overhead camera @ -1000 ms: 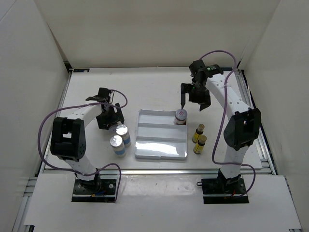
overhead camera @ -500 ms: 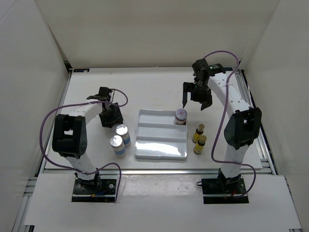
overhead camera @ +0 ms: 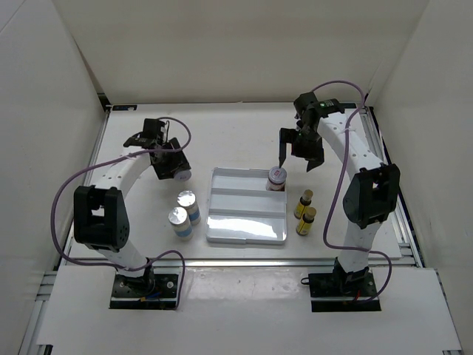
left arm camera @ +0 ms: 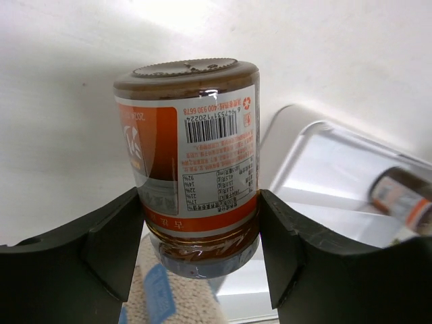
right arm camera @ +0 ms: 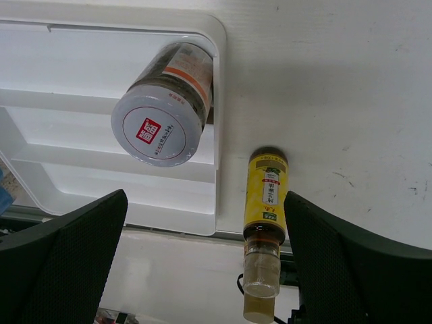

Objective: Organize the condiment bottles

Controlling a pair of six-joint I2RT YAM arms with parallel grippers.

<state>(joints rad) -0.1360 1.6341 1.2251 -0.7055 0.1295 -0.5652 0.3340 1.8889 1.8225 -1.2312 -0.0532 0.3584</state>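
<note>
- the left jaws are clamped on one squat brown jar (left arm camera: 191, 155), pressing on its labelled sides high on the body, with its barcode label facing the wrist camera.
- this held jar (overhead camera: 177, 173) is over the left half of the tabletop (overhead camera: 244, 137), between the left edge and the white tray (overhead camera: 244, 224). it is clear of the surface.
- the right jaws are wide apart and hang above the tray's far right corner, touching nothing.
- the second jar (right arm camera: 164, 115) stands in the tray's far compartment at its right end. its red-marked white lid is below the gap between the right jaws, off toward the left one.
- two yellow bottles (overhead camera: 304, 203) (overhead camera: 307, 220) stand just beside the tray, between it and the right edge of the tabletop.
- two silver-topped cylinders (overhead camera: 189, 205) (overhead camera: 179, 220) stand close together, near the tray's left side and nearer the near edge than the held jar.
</note>
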